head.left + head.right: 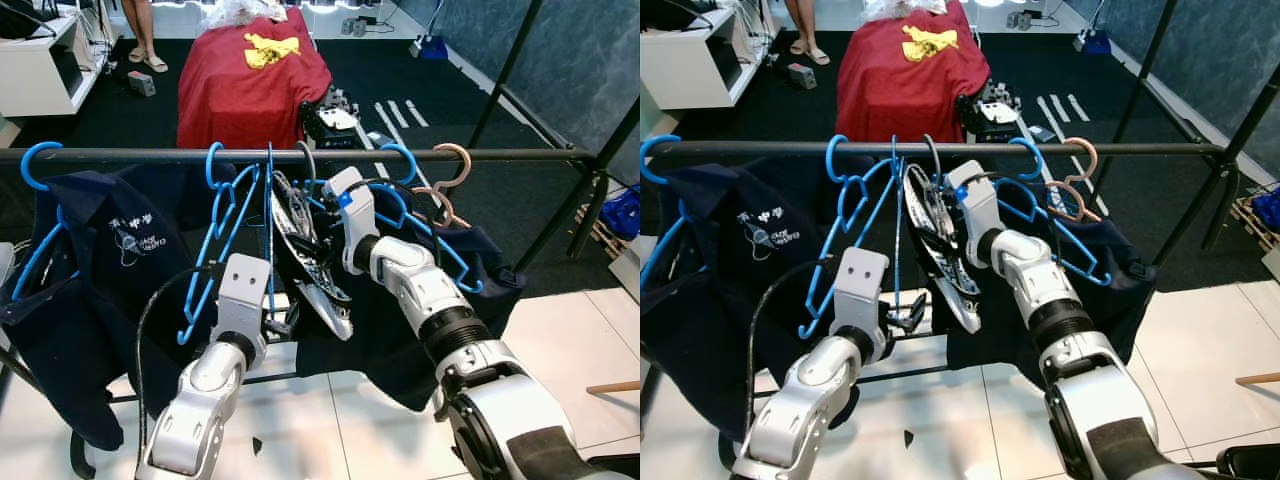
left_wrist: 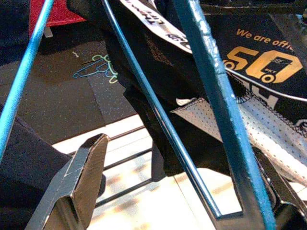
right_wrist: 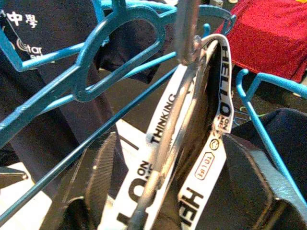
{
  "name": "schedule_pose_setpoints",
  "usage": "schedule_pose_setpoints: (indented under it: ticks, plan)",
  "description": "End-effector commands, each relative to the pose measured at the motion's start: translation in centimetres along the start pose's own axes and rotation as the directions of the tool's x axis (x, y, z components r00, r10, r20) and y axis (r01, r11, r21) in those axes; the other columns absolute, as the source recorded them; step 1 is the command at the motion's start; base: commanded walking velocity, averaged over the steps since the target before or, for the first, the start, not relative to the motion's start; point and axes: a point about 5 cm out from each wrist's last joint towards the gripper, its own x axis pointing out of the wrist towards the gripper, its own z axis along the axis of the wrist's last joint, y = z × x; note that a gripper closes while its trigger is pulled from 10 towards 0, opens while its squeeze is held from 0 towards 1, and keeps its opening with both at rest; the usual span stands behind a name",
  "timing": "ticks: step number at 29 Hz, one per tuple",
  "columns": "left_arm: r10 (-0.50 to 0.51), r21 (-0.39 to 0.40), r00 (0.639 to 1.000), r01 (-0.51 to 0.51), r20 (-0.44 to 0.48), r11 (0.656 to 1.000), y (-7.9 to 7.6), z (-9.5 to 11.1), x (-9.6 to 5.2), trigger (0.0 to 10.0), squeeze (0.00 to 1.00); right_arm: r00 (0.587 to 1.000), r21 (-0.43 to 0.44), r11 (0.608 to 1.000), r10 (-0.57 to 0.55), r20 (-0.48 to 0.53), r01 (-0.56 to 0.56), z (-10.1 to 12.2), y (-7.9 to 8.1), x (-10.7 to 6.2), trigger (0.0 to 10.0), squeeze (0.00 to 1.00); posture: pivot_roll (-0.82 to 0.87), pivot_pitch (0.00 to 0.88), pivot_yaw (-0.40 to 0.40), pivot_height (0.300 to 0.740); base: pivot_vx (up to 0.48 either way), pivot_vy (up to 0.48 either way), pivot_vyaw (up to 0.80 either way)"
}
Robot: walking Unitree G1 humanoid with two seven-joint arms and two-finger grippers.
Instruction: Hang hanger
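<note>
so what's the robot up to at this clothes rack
It is hanging clothes on the black metal rail. The right claw sits open around the silver wire hanger carrying a black-and-white printed garment, whose hook is already over the rail. The left claw, also open, reaches among the empty blue plastic hangers beside it.

Two silver-grey metallic arms, glossy rounded joint shells. Left arm [image 1: 205,395]: boxy pale wrist block, two dark dots, thin black cable looping beside it. Right arm [image 1: 450,330]: black ribbed ring at forearm, blue patch on wrist block. Black textured fingers [image 3: 103,179], worn edges.
</note>
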Motion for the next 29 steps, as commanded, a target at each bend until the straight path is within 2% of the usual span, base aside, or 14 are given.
schedule_pose_setpoints:
  ticks: [1, 7, 8, 10, 11, 22, 23, 24, 25, 26, 29]
  plan:
    - [-0.001, 0.022, 1.000, 0.002, -0.022, 1.000, 0.10, -0.26, 0.05, 10.0, 0.00, 1.000, -0.018, 1.000, -0.001, 0.001, 0.001, 0.22, 0.03, 0.21, 10.0, 0.00, 0.02, 0.124, -0.051, 0.740, 0.000, 0.000, 0.00]
    - [-0.002, 0.023, 1.000, 0.002, -0.019, 1.000, 0.09, -0.19, 0.09, 10.0, 0.00, 1.000, -0.020, 1.000, 0.006, 0.001, -0.006, 0.26, 0.07, 0.25, 10.0, 0.00, 0.02, 0.126, -0.051, 0.740, 0.000, 0.000, 0.00]
    - [-0.002, 0.023, 1.000, 0.003, -0.019, 1.000, 0.07, -0.20, 0.09, 10.0, 0.00, 1.000, -0.019, 1.000, 0.008, 0.003, -0.008, 0.24, 0.07, 0.25, 7.1, 0.00, 0.02, 0.124, -0.051, 0.740, 0.000, 0.000, 0.00]
    - [-0.002, 0.023, 1.000, 0.003, -0.019, 1.000, 0.07, -0.20, 0.09, 10.0, 0.00, 1.000, -0.019, 1.000, 0.008, 0.003, -0.008, 0.24, 0.07, 0.25, 7.1, 0.00, 0.02, 0.124, -0.051, 0.740, 0.000, 0.000, 0.00]
    - [-0.002, 0.023, 1.000, 0.003, -0.020, 1.000, 0.04, -0.26, 0.04, 10.0, 0.00, 1.000, -0.015, 1.000, 0.010, 0.004, -0.010, 0.20, 0.07, 0.22, 0.0, 0.00, 0.02, 0.120, -0.052, 0.740, 0.000, 0.000, 0.00]
    - [-0.007, 0.017, 1.000, 0.007, -0.021, 1.000, -0.23, -0.32, 0.13, 10.0, 0.00, 1.000, -0.032, 0.999, 0.010, 0.000, -0.010, 0.24, -0.34, -0.02, 0.0, 0.00, 0.01, 0.117, -0.053, 0.740, 0.000, 0.000, 0.00]
    - [-0.007, 0.017, 1.000, 0.007, -0.020, 1.000, -0.24, -0.29, 0.19, 10.0, 0.00, 1.000, -0.045, 0.999, 0.007, -0.002, -0.007, 0.30, -0.44, -0.06, 0.4, 0.00, 0.01, 0.114, -0.054, 0.740, 0.000, 0.000, 0.00]
    - [-0.006, 0.017, 1.000, 0.006, -0.018, 1.000, -0.23, -0.26, 0.27, 10.0, 0.00, 1.000, -0.060, 0.998, 0.006, -0.006, -0.006, 0.32, -0.48, -0.07, 1.6, 0.00, 0.02, 0.109, -0.057, 0.740, 0.000, 0.000, 0.00]
    - [-0.005, 0.018, 1.000, 0.005, -0.017, 1.000, -0.22, -0.23, 0.31, 10.0, 0.00, 1.000, -0.069, 0.998, 0.006, -0.009, -0.007, 0.33, -0.49, -0.07, 1.6, 0.00, 0.02, 0.109, -0.057, 0.740, 0.000, 0.000, 0.00]
    - [-0.003, 0.018, 1.000, 0.004, -0.015, 1.000, -0.19, -0.18, 0.35, 10.0, 0.00, 1.000, -0.084, 0.996, 0.007, -0.015, -0.009, 0.27, -0.45, -0.08, 2.3, 0.00, 0.02, 0.103, -0.060, 0.740, 0.000, 0.000, 0.00]
    - [-0.002, 0.019, 1.000, 0.002, -0.012, 1.000, -0.16, -0.10, 0.41, 10.0, 0.00, 1.000, -0.099, 0.995, 0.008, -0.020, -0.010, 0.17, -0.40, -0.10, 2.3, 0.00, 0.02, 0.102, -0.061, 0.740, 0.000, 0.000, 0.00]
